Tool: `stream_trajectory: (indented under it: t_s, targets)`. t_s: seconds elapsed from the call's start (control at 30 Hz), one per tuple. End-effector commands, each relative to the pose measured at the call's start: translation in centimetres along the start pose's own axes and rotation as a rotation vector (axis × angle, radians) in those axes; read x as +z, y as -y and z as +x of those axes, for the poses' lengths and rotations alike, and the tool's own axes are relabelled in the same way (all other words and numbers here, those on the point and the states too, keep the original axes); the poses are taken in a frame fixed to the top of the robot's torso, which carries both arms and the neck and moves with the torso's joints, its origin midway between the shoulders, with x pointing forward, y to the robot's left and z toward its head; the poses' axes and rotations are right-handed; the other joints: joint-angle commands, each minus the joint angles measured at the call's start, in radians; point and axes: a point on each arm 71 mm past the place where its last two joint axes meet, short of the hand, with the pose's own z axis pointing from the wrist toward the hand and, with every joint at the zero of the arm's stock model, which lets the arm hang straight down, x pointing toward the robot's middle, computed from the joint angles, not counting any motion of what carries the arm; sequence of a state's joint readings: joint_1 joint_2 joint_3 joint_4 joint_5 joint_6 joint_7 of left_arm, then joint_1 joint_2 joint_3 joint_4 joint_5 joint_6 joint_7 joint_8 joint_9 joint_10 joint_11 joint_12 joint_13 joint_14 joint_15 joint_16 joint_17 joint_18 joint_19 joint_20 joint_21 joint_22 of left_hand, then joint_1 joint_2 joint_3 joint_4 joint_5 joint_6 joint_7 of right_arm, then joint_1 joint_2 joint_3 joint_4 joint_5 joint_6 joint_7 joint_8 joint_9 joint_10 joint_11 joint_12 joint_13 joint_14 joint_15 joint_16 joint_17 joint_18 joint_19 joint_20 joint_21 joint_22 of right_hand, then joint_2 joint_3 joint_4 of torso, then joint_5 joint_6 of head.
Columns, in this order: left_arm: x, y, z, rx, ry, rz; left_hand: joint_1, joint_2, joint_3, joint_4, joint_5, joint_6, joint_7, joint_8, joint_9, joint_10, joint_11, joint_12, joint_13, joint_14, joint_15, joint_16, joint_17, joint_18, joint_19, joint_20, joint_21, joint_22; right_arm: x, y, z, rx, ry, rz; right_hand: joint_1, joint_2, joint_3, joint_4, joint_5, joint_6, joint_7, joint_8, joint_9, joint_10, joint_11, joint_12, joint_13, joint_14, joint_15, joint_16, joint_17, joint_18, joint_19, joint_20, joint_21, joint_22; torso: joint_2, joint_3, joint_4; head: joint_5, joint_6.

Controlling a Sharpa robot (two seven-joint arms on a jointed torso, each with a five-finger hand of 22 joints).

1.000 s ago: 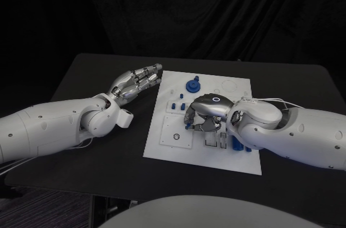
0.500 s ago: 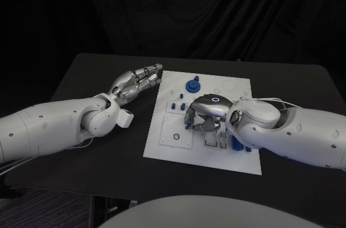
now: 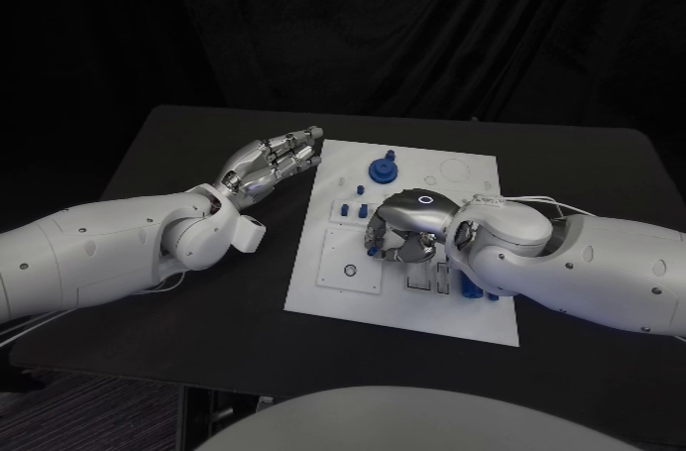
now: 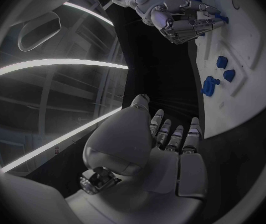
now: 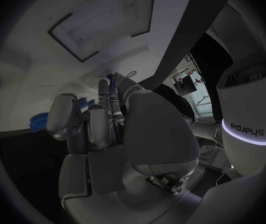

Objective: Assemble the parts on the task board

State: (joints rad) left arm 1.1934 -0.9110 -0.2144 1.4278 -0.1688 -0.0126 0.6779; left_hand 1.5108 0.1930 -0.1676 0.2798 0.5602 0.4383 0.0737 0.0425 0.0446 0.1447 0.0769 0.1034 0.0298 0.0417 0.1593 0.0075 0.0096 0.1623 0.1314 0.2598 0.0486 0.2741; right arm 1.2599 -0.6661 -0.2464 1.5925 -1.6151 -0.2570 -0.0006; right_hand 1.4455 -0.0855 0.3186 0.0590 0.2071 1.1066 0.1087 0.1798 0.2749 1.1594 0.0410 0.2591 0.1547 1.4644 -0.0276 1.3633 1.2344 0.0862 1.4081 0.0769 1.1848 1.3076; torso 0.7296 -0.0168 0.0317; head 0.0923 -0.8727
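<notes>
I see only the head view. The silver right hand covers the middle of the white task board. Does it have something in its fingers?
Observer: Yes. In the left wrist view the silver many-fingered right hand has its fingers curled, and a small blue part is held at their tips, over the flat white task board. I cannot tell whether the part touches the board.
Operator: Thank you. And the left hand, is it holding any piece?
Observer: No. The silver left hand holds nothing. Its fingers are stretched out over the black table, with the tips close to the board's edge.
</notes>
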Motion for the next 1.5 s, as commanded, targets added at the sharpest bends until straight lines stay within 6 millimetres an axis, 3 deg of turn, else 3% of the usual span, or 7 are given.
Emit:
stream_trajectory:
  t_s: [0.03, 0.5, 0.6, 0.7, 0.8, 1.13, 1.5]
  targets:
    - [0.0, 0.4, 0.2, -0.014, -0.013, 0.067, 0.01, 0.0, 0.003, -0.005, 0.006, 0.003, 0.008, 0.004, 0.001, 0.0, 0.007, 0.001, 0.001, 0.002, 0.008, 0.006, 0.002, 0.011, 0.002, 0.009, 0.005, 0.001, 0.0, 0.0, 0.3, 0.0, -0.016, 0.003, -0.001, 0.013, 0.003, -0.003, 0.004, 0.007, -0.004, 0.004, 0.053, 0.002, 0.009, -0.006, -0.002, 0.009, 0.005, -0.002, -0.001, -0.007, 0.004, 0.005, -0.006, 0.158, 0.0, 0.0001, -0.0005, 0.001, 0.0]
    - [0.0, 0.3, 0.1, -0.013, -0.013, 0.057, 0.01, 0.001, 0.004, -0.005, 0.005, 0.001, 0.011, 0.004, 0.001, -0.002, 0.007, -0.001, 0.0, 0.001, 0.01, 0.006, 0.001, 0.011, 0.002, 0.011, 0.005, 0.0, 0.0, 0.0, 0.4, 0.001, -0.025, 0.006, -0.004, 0.013, 0.002, -0.003, 0.004, -0.009, 0.001, -0.007, 0.051, -0.002, 0.013, -0.014, -0.004, 0.006, 0.008, -0.005, -0.006, -0.006, 0.001, 0.008, -0.012, 0.156, 0.0, 0.0004, -0.0004, 0.0, 0.0]
    - [0.0, 0.3, 0.1, -0.014, -0.013, 0.055, 0.011, 0.002, 0.004, -0.005, 0.005, 0.003, 0.013, 0.004, 0.001, -0.003, 0.007, -0.001, 0.0, 0.001, 0.011, 0.006, 0.001, 0.011, 0.003, 0.012, 0.006, 0.0, 0.0, 0.0, 0.5, 0.0, -0.041, 0.013, -0.029, -0.001, 0.004, 0.012, 0.005, -0.143, 0.0, -0.09, 0.015, -0.065, 0.037, -0.047, -0.014, -0.01, 0.03, -0.024, -0.034, 0.0, -0.02, 0.022, -0.053, 0.146, 0.0, 0.0006, -0.0003, 0.001, 0.0]
    - [0.0, 0.2, 0.1, -0.015, -0.014, 0.053, 0.012, 0.003, 0.005, -0.005, 0.004, 0.01, 0.018, 0.005, 0.002, -0.005, 0.007, -0.002, 0.0, 0.001, 0.013, 0.006, 0.001, 0.012, 0.003, 0.014, 0.006, -0.001, 0.0, 0.1, 0.6, 0.0, -0.055, 0.02, -0.037, -0.01, 0.007, 0.017, 0.005, -0.186, -0.001, -0.115, -0.003, -0.099, 0.047, -0.059, -0.017, -0.018, 0.036, -0.03, -0.043, 0.002, -0.028, 0.03, -0.067, 0.143, 0.0, 0.0008, -0.0003, 0.0, 0.0]
    - [0.0, 0.2, 0.1, -0.015, -0.014, 0.052, 0.012, 0.003, 0.006, -0.005, 0.004, 0.017, 0.022, 0.006, 0.003, -0.005, 0.006, -0.001, 0.0, 0.001, 0.014, 0.006, 0.001, 0.012, 0.003, 0.015, 0.006, -0.001, 0.0, 0.1, 0.7, -0.001, -0.063, 0.023, -0.052, -0.027, 0.001, 0.024, 0.004, -0.288, -0.029, -0.119, -0.037, -0.191, 0.063, -0.091, -0.028, -0.035, 0.031, -0.046, -0.068, 0.011, -0.049, 0.032, -0.106, 0.133, 0.0, 0.0008, -0.0007, 0.002, 0.0]
    - [0.0, 0.2, 0.1, -0.016, -0.016, 0.05, 0.015, 0.003, 0.009, -0.004, 0.004, 0.081, 0.042, 0.021, 0.011, -0.005, 0.012, -0.001, 0.0, 0.001, 0.015, 0.006, 0.001, 0.013, 0.005, 0.018, 0.006, -0.004, -0.2, 0.3, 0.7, 0.0, -0.058, 0.026, -0.062, -0.031, -0.047, 0.028, 0.003, -0.384, -0.05, -0.115, -0.082, -0.306, 0.065, -0.09, -0.027, -0.061, 0.029, -0.068, -0.104, 0.02, -0.075, 0.031, -0.161, 0.121, -0.001, 0.0004, -0.0008, 0.004, 0.0]
    - [-0.3, 0.2, -0.2, -0.015, -0.011, 0.047, 0.015, 0.002, 0.008, -0.004, 0.004, 0.09, 0.045, 0.022, 0.011, -0.003, 0.016, 0.001, 0.001, 0.002, 0.014, 0.006, 0.002, 0.013, 0.005, 0.019, 0.006, -0.004, -2.2, 0.8, -1.4, -0.008, 0.056, 0.022, -0.059, -0.029, -0.082, 0.042, 0.004, -0.347, -0.031, -0.096, -0.091, -0.362, 0.066, -0.054, -0.015, -0.081, 0.031, -0.082, -0.128, 0.025, -0.094, 0.034, -0.202, 0.114, -0.001, 0.0007, 0.0, 0.004, 0.0]
